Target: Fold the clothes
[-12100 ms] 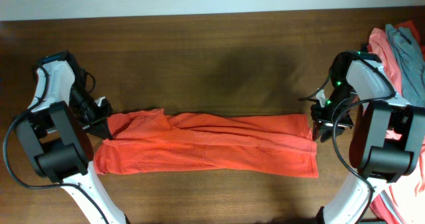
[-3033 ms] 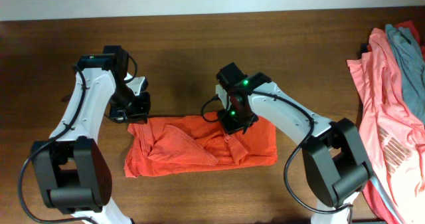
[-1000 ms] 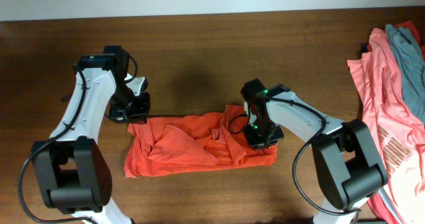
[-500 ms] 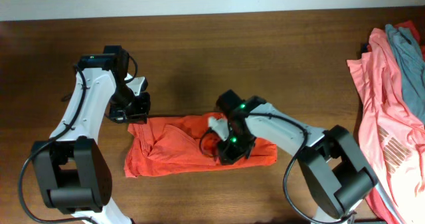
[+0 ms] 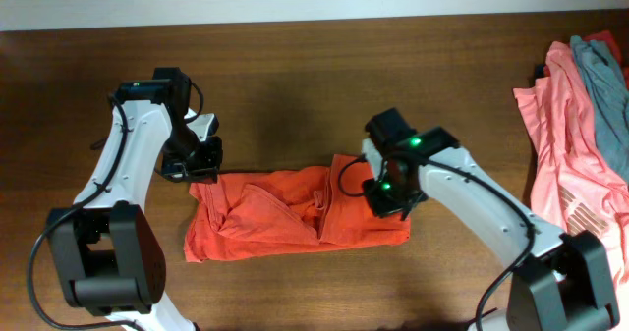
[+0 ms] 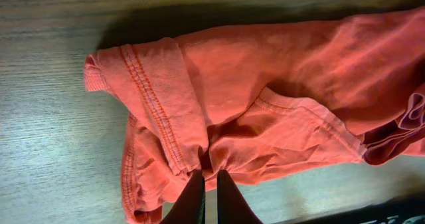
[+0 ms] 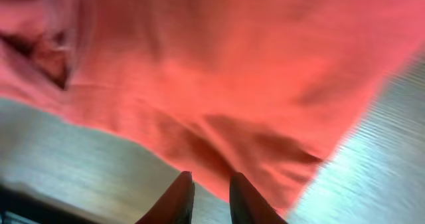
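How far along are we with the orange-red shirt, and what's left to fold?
Done: the orange-red T-shirt lies gathered into a short, rumpled band on the wooden table. In hand: the left gripper is empty above its left end; the right gripper is at the other end, grip unclear. Left: neatening this fold, then the salmon-pink shirts and grey garment piled beside the right arm.

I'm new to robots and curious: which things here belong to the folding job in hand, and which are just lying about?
In hand: orange shirt; left hand, empty above its left end; right hand, at its right end.
Lying about: pink shirts and grey garment, heaped untouched at the table's right edge.
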You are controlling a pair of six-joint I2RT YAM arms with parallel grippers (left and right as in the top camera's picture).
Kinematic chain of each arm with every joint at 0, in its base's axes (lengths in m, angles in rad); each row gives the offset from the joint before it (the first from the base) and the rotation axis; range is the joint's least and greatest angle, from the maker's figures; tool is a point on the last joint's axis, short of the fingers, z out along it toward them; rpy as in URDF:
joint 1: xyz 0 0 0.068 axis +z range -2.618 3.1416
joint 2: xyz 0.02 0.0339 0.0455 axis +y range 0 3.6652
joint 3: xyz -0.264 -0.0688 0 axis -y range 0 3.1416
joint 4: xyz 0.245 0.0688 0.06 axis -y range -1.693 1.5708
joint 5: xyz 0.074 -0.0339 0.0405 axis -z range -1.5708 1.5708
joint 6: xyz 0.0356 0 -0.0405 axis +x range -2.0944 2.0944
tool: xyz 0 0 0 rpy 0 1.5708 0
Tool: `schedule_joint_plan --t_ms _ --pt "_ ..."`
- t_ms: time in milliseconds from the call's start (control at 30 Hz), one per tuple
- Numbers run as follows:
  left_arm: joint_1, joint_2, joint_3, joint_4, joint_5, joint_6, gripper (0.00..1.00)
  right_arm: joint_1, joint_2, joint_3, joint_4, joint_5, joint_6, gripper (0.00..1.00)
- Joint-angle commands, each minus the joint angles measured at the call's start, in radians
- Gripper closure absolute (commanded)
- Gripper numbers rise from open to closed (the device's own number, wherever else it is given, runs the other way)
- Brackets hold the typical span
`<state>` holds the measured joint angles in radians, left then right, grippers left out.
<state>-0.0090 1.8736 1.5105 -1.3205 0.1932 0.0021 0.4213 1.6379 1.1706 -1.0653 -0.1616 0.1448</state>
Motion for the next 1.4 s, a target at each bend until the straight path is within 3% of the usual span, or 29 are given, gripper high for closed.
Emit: schedule_joint_plan --t_ms 0,433,633,800,833,867,933,967,1067,1167,1367 --pt "-0.004 -0.022 -0.003 -0.001 -0.003 -0.006 0.91 -0.030 0.023 -0.017 -0.022 0.045 0.049 0.76" --pt "-0.004 -0.022 -0.003 -0.005 -0.003 -0.006 0.92 -0.030 0.040 -0.334 0.079 0.043 0.266 0.76" --pt "-0.004 -0.022 -0.003 -0.019 -0.003 -0.002 0.92 -0.030 -0.008 -0.315 0.068 0.112 0.306 0.77" --pt "-0.004 -0.022 -0.003 -0.020 -0.016 0.002 0.91 -0.030 -0.244 -0.170 0.029 0.141 0.249 0.77" --pt "-0.003 -0.022 -0.003 -0.020 -0.019 0.002 0.91 -0.030 -0.288 -0.134 0.066 0.148 0.208 0.69" --pt "-0.003 -0.022 -0.003 -0.019 -0.019 0.002 0.91 -0.030 -0.297 -0.122 0.090 0.148 0.177 0.68" --pt "-0.003 -0.022 -0.003 -0.019 -0.026 0.002 0.82 -0.031 -0.292 -0.113 0.145 0.149 0.130 0.68" --pt "-0.003 -0.022 -0.003 -0.021 -0.043 0.002 0.67 -0.031 -0.274 -0.113 0.161 0.159 0.124 0.68" --pt "0.005 -0.022 -0.005 -0.023 -0.068 0.001 0.43 -0.031 -0.227 -0.113 0.164 0.175 0.124 0.64" --pt "0.026 -0.022 -0.010 -0.021 -0.068 0.001 0.27 -0.031 -0.194 -0.113 0.162 0.189 0.124 0.58" --pt "0.077 -0.021 -0.095 0.019 -0.067 0.002 0.21 -0.031 -0.192 -0.113 0.157 0.204 0.124 0.53"
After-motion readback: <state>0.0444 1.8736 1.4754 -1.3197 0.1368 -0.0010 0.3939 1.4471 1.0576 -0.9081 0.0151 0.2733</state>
